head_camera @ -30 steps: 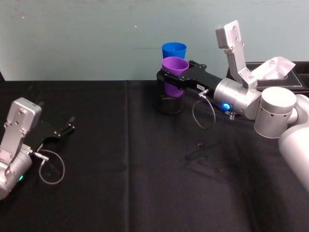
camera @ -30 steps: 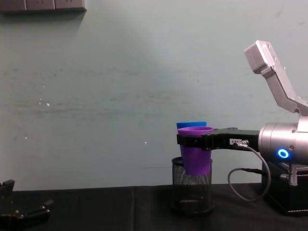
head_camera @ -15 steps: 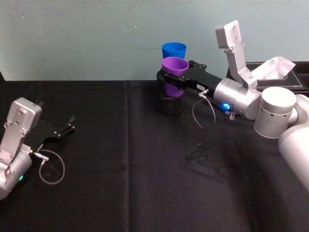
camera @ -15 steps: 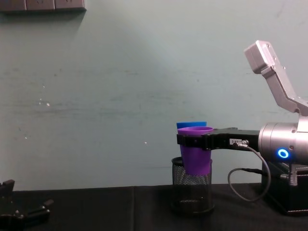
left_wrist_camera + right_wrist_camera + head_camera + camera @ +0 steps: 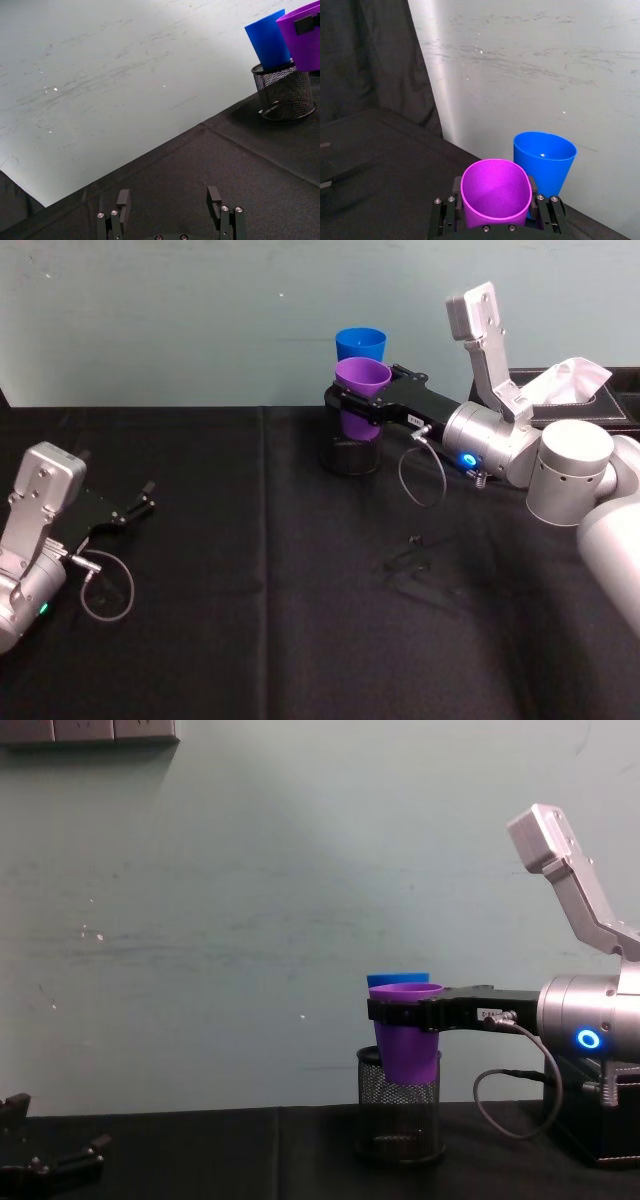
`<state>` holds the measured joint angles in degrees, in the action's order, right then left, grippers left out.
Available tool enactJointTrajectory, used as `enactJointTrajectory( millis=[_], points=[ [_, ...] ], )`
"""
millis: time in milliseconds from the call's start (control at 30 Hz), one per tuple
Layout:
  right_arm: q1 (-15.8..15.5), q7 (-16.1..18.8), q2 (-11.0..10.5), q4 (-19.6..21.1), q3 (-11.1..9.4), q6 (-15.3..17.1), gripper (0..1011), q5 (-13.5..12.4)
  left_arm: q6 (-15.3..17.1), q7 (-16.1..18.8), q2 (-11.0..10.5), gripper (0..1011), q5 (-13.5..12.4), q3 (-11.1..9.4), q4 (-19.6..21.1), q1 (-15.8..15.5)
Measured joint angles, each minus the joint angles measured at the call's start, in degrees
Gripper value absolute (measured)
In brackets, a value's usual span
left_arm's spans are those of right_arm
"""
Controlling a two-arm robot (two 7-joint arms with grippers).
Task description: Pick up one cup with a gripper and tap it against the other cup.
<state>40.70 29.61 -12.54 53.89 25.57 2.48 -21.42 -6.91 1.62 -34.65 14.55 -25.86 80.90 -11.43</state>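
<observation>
Nothing shifts upper centre; right gripper stays clamped on purple cup just beside blue cup, tap likely pending; left gripper parked wide, lower left.

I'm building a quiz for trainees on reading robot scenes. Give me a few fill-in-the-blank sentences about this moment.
1. The held cup, clamped in the right gripper, is ___.
2. The far cup, nearer the wall with its base in the mesh holder, is ___.
3. The left gripper, low at the left side of the table, has its jaws ___.
Missing words: purple; blue; open.
</observation>
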Motion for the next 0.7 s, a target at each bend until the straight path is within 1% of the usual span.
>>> enactJointTrajectory(
  millis=[700],
  points=[
    [0.0, 0.0, 0.0, 0.0, 0.0, 0.0, 720, 0.0, 0.0, 0.0, 0.0, 1000, 0.0, 0.0, 0.0, 0.0]
  ],
)
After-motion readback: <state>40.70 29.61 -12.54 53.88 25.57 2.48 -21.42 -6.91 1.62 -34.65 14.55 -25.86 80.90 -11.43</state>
